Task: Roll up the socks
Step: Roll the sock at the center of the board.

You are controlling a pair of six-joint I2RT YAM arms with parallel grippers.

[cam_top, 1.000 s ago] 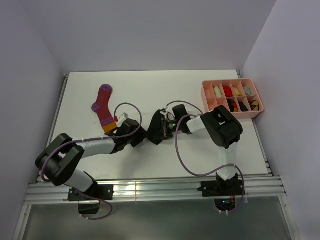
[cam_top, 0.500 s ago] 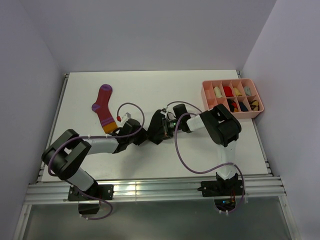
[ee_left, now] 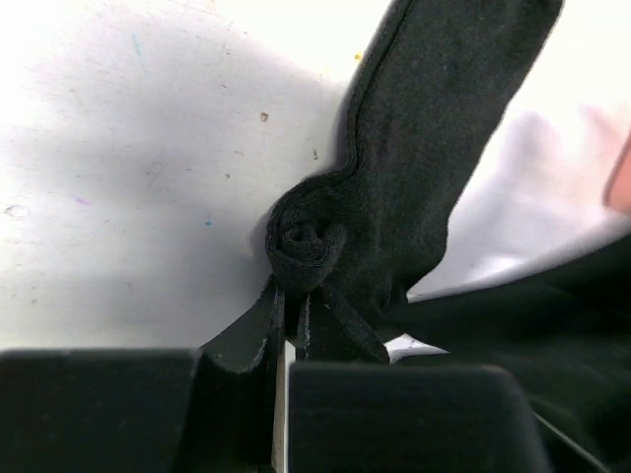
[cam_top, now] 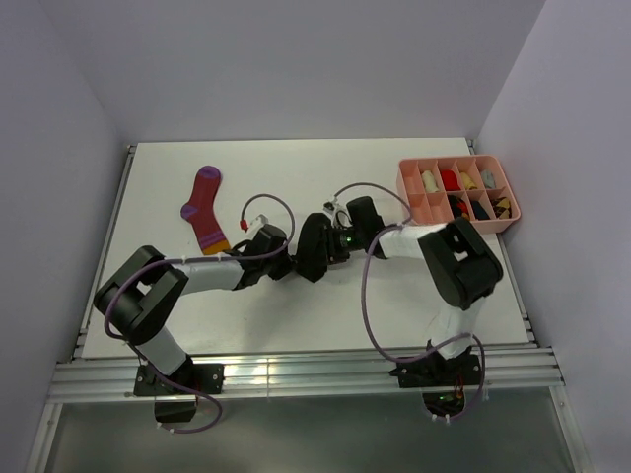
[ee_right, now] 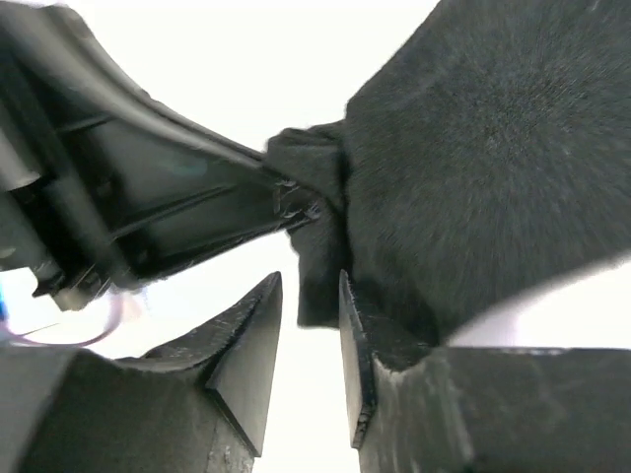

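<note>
Left wrist view shows the left fingers (ee_left: 248, 333) pinching only the rolled end of the black sock (ee_left: 434, 148) while the right fingers (ee_right: 245, 347) stand parted, so the roll may unwind.

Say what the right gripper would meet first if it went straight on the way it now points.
Most likely the black sock: a fold of it lies just past the parted fingertips of the right gripper. The left gripper, pinching that sock, sits just behind; depth is unclear.

Sock (cam_top: 202, 210) lies left — tray (cam_top: 404, 187) far right.
</note>
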